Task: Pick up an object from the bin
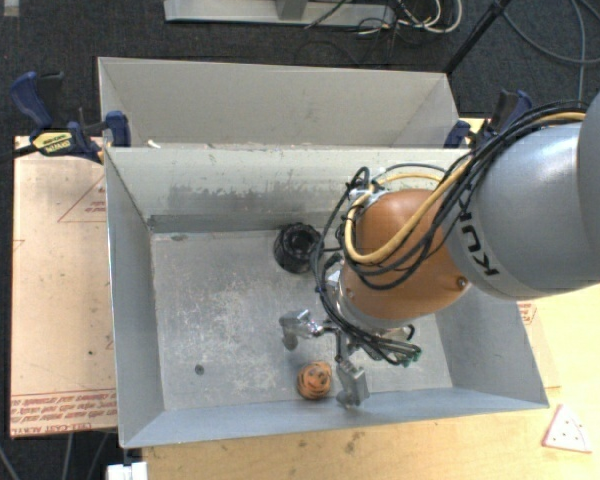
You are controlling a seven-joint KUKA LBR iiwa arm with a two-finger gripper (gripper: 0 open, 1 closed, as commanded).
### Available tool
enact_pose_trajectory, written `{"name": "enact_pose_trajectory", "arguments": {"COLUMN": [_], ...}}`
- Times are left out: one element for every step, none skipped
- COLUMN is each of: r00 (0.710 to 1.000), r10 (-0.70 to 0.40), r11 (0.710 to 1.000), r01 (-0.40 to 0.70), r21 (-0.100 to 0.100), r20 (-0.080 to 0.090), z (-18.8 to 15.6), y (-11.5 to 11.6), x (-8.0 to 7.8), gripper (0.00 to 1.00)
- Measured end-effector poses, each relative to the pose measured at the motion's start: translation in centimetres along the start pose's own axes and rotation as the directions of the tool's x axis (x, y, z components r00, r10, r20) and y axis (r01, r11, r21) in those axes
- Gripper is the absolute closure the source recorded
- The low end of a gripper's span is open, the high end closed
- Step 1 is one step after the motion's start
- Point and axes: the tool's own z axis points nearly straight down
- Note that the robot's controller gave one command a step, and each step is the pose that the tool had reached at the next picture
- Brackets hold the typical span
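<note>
My gripper (321, 362) is low over the bin floor near the front wall and stands open. One fingertip (291, 331) is to the left and the other (352, 392) is by the front wall. A small round orange-brown thing (316, 379) lies on the floor in the gap between them, closer to the front finger; I cannot tell whether either finger touches it. A black round thing like a cap or small roll (297, 247) lies further back, near the bin's rear wall and apart from the gripper.
The arm with its orange cover and cables hangs over the right half of the bin and hides the floor there. The front wall is right beside the lower finger. Bare grey floor stretches to the left.
</note>
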Motion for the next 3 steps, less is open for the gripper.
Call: {"name": "enact_pose_trajectory", "arguments": {"r00": [0.997, 0.997, 0.997], "r10": [-0.083, -0.083, -0.082], "r11": [0.997, 0.997, 0.997], "r01": [0.083, 0.083, 0.082], "r21": [0.003, 0.003, 0.002], "r20": [0.0, 0.0, -0.001], "z": [3.43, 3.43, 3.18], "y": [1.03, 1.03, 1.04], "x": [-0.81, -0.81, -0.76], "gripper": [1.0, 1.0, 1.0]}}
